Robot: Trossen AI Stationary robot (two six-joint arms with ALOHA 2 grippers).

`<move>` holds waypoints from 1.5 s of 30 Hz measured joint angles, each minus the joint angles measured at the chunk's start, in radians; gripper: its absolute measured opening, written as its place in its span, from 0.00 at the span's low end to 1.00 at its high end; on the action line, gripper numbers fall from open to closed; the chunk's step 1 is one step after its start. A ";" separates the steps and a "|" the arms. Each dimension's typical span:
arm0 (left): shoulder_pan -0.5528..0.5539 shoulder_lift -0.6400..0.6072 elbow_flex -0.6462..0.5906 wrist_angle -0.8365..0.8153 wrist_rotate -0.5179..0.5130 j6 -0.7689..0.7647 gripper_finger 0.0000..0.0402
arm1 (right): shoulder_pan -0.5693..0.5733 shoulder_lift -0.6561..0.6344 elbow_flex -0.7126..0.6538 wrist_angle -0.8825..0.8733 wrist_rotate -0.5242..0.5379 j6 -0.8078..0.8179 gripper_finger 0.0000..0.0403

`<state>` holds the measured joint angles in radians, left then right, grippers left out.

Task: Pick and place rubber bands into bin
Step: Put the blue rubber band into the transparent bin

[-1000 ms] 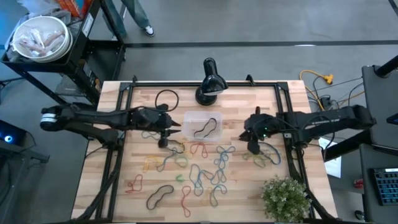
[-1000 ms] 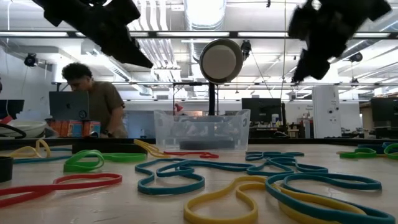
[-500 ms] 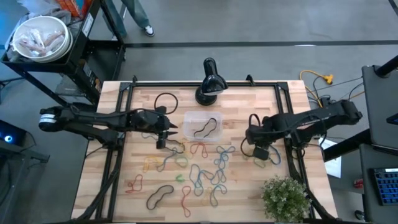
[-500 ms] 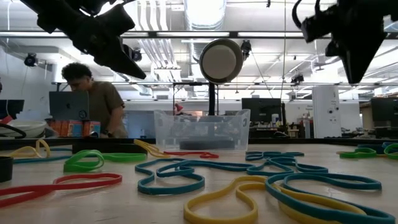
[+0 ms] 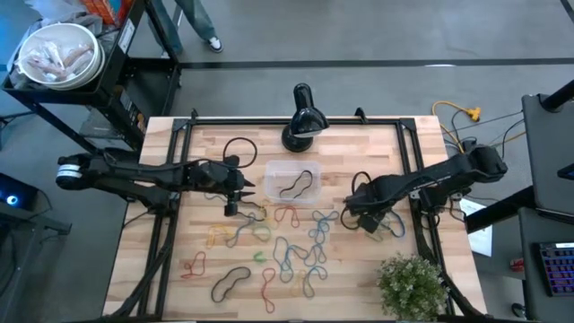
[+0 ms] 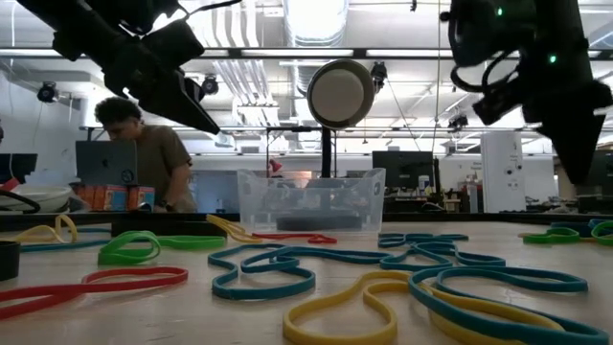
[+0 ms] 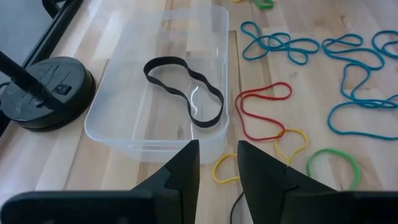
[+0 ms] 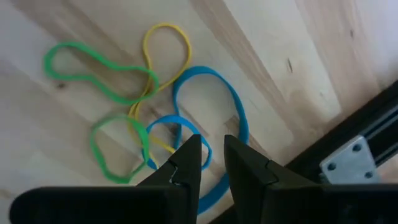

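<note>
Many coloured rubber bands (image 5: pixel 296 244) lie loose on the wooden table. The clear bin (image 5: pixel 291 184) stands at the table's middle and holds one black band (image 7: pixel 184 91). My left gripper (image 5: pixel 235 196) hovers open just left of the bin, slanting down toward the bin's near left corner (image 7: pixel 158 146), with nothing between its fingers. My right gripper (image 5: pixel 363 215) hangs open right of the bin, pointing down over a small knot of green, yellow and blue bands (image 8: pixel 146 106). A blue band (image 8: pixel 239 124) lies right under its fingertips; the fingers stand above it.
A black round lamp base (image 5: pixel 300 135) stands behind the bin. A black loop (image 5: pixel 239 144) lies at the near left, a potted plant (image 5: pixel 413 283) at the near right corner. Dark frame rails (image 8: pixel 348 162) run along the table's sides. A person (image 6: pixel 144 158) sits beyond the table.
My right gripper has swung down and toward the table's near edge, tipping from nearly level to pointing steeply down over the green, yellow and blue bands. My left gripper has sunk a little beside the bin. No band has moved.
</note>
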<state>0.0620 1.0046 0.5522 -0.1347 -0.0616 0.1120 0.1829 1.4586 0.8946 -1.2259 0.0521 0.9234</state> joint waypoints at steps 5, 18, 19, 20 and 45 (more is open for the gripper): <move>0.000 0.000 0.000 0.001 0.000 0.000 0.23 | 0.000 0.042 -0.032 0.019 0.000 0.074 0.16; 0.000 0.001 0.000 0.050 0.000 -0.001 0.23 | -0.040 0.119 -0.088 0.085 0.033 0.079 0.16; 0.000 0.001 0.000 0.054 0.000 -0.001 0.23 | -0.047 0.127 -0.092 0.094 0.035 0.070 0.16; 0.000 0.001 0.000 0.053 0.000 -0.001 0.23 | -0.054 0.134 -0.094 0.097 0.036 0.064 0.16; 0.000 0.001 0.000 0.048 0.000 -0.004 0.23 | -0.142 0.179 -0.114 0.191 0.069 -0.121 0.13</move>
<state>0.0624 1.0054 0.5518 -0.0864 -0.0612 0.1081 0.0410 1.6379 0.7811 -1.0347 0.1211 0.8019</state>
